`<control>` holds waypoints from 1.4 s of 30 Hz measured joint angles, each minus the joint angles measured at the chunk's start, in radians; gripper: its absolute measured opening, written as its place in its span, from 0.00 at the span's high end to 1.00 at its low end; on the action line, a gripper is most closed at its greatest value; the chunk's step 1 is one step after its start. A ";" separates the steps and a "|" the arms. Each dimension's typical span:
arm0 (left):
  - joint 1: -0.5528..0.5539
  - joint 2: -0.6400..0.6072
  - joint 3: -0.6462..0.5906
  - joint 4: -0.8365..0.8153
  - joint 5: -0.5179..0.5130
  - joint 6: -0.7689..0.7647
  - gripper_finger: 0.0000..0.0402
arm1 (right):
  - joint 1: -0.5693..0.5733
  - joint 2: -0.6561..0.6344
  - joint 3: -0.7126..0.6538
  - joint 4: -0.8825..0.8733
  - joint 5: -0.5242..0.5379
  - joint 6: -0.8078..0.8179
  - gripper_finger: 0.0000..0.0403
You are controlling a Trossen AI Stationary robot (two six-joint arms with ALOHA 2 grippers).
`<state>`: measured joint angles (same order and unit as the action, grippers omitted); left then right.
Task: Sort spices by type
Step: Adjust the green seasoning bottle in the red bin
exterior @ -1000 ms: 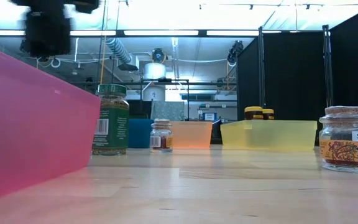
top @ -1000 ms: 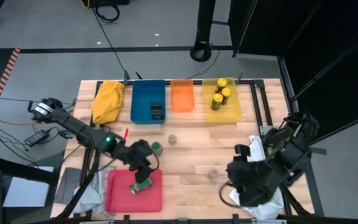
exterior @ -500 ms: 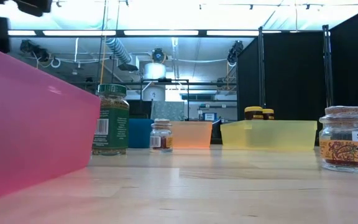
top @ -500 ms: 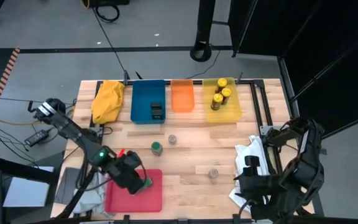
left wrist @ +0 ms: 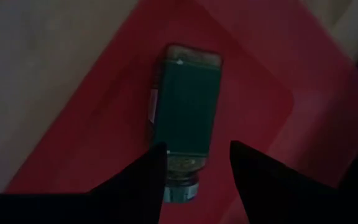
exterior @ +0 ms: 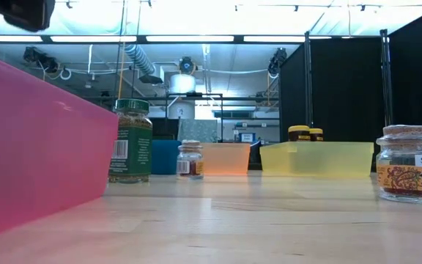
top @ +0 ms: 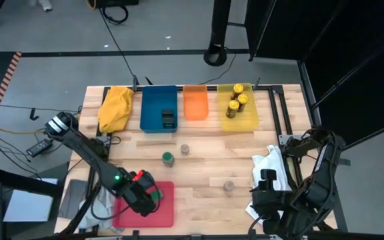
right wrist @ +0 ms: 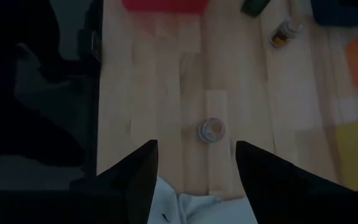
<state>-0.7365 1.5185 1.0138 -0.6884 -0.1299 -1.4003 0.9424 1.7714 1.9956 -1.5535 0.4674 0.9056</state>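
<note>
Sorted, by my count: yellow-lidded jars (top: 237, 104) in the far yellow plastic tray (top: 252, 121); black boxes (top: 168, 117) in the blue tray (top: 151, 107); one green-lidded jar (left wrist: 186, 118) lying in the near red tray (left wrist: 241, 68), my left tool (left wrist: 197, 163) released above it. Left on the bench (top: 199, 163): one green-lidded jar (top: 168, 158), two small grey-topped jars (top: 229, 186). Right tool (right wrist: 194, 171) released, waiting near right.

Green-lidded jar in red tray (left wrist: 186, 118): lay on its side, green label up.
Green-lidded jar on table (top: 169, 158): stood upright, near table middle.
Small jar by it (top: 185, 149): upright, just beside, nearer the trays.
Grey-topped jar (top: 229, 186): upright, alone, toward right side.
Yellow-lidded jars (top: 236, 105): grouped upright in yellow tray.
Black boxes (top: 168, 118): lay in blue tray.
</note>
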 joint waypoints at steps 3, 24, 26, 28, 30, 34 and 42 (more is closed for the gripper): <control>-0.004 0.024 0.000 0.017 0.024 -0.011 0.55 | 0.000 0.000 -0.019 0.006 -0.001 0.012 0.44; -0.032 0.062 0.001 0.014 0.074 -0.057 0.62 | 0.000 0.000 -0.068 0.012 -0.016 0.019 0.44; -0.032 0.062 0.001 0.014 0.081 -0.038 0.63 | 0.000 0.000 -0.068 0.013 -0.016 0.019 0.44; -0.032 0.062 0.001 0.014 0.091 -0.012 0.63 | 0.000 0.000 -0.068 0.014 -0.016 0.019 0.44; -0.032 0.062 0.001 0.013 0.102 0.038 0.63 | 0.000 0.000 -0.068 0.015 -0.016 0.019 0.44; -0.032 0.062 0.001 0.013 0.150 0.144 0.63 | 0.000 0.000 -0.068 0.015 -0.016 0.019 0.44; -0.029 0.062 0.000 0.015 0.183 0.249 0.63 | 0.000 0.000 -0.068 0.015 -0.016 0.016 0.44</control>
<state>-0.7658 1.5806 1.0142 -0.6731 0.0528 -1.1511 0.9424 1.7718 1.9278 -1.5385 0.4519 0.9218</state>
